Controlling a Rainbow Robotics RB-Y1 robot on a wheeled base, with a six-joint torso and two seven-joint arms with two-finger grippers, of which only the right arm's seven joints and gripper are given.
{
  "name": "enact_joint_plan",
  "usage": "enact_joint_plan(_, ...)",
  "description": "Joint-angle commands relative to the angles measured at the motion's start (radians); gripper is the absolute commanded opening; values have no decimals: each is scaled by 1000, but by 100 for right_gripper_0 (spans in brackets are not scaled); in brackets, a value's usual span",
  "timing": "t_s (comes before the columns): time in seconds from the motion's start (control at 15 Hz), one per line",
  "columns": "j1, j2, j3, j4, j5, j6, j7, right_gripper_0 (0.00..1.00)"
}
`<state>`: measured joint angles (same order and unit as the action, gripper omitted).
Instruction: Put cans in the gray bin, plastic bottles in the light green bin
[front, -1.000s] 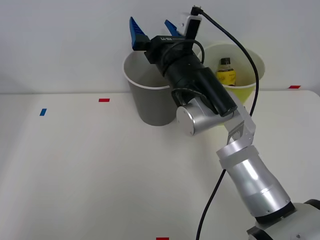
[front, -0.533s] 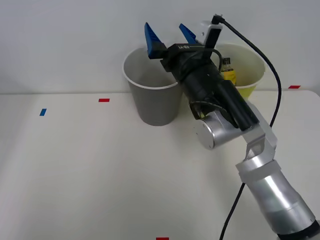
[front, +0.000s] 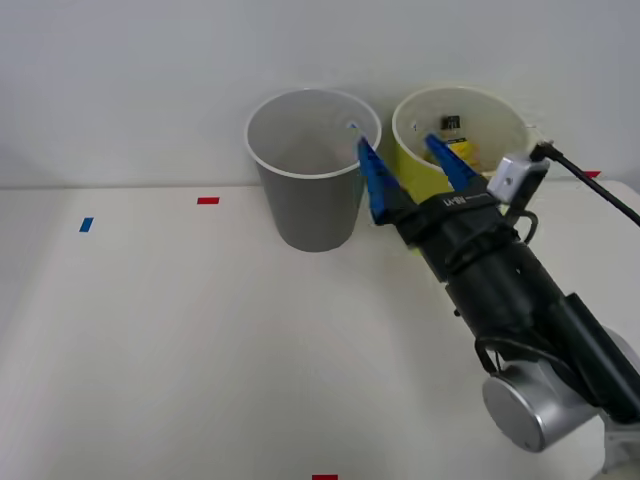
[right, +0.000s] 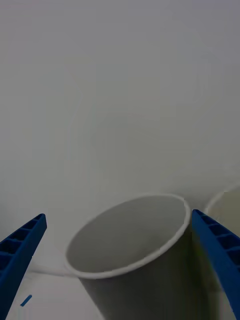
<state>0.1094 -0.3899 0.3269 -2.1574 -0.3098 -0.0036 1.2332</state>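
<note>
The right gripper (front: 410, 163) is now seen low in front of the two bins, pulled back from where it hung over the gray bin (front: 310, 185) a second ago and half a second ago. The fingers (front: 374, 178) are spread wide and nothing is held between them. That retreat, with the fingers empty, is read as a drop already made: the can is judged to have gone into the gray bin, though its floor cannot be seen and no can is made out.

In the front view, the plastic bottle (front: 455, 140) is glimpsed inside the light green bin (front: 428, 172), just beyond the far fingertip, its yellow label and dark neck showing past the blue finger. The gray bin's rim is found just beside the other fingertip. The worktop (front: 180, 330) carries a few small tape marks.

In the right wrist view, the gray bin (right: 132, 252) is framed squarely between the two blue fingers (right: 20, 250), its pale inside looked into at a slant; its bottom is not reached by the view. Only an edge of the light green bin (right: 225, 205) is caught there, and no bottle is shown. With both items apparently binned, the sorting is judged close to done.
</note>
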Motion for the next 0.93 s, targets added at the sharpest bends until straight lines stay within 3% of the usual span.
enact_joint_plan(0.07, 271, -96, -49, -170, 21, -16, 20, 100)
enact_joint_plan(0.47, 690, -141, -88, -194, 66, -292, 69, 100)
enact_joint_plan(0.73, 883, -98, -120, -194, 110, -361, 109, 100)
enact_joint_plan(0.93, 934, -38, -123, -194, 138, -375, 140, 100)
